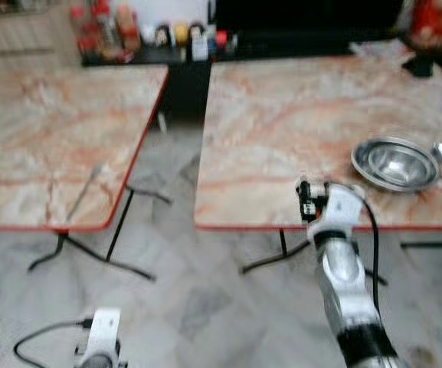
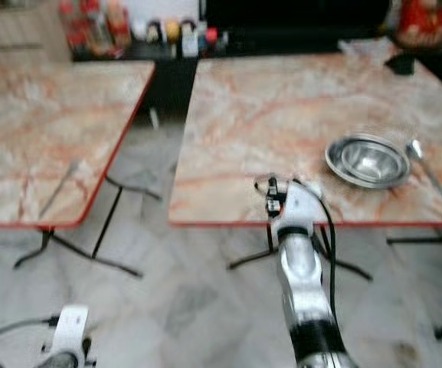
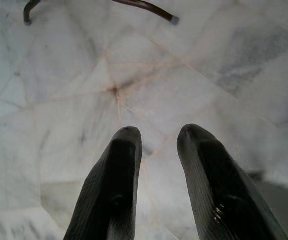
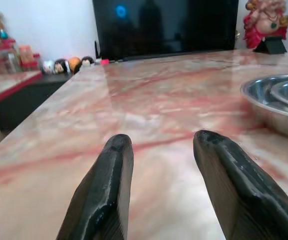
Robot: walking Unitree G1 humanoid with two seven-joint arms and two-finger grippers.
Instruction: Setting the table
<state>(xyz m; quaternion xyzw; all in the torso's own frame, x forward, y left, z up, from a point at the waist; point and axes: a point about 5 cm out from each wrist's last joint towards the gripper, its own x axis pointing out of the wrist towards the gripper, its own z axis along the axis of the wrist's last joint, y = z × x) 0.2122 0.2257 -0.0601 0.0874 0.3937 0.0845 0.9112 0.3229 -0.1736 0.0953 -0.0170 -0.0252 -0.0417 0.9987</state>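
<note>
right tool point(image 4: 158, 150) open over table point(image 1: 282, 138) edge.

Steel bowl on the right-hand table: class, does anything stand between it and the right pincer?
Nothing visible does. The right pincer, open, hovers over bare tabletop, and the steel bowl sits apart to its right, the marbled surface between them bare.

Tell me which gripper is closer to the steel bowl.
Right. The right gripper is open over the table's near edge, with the bowl just ahead to its right. The left gripper hangs low over the floor, well away from it.
</note>
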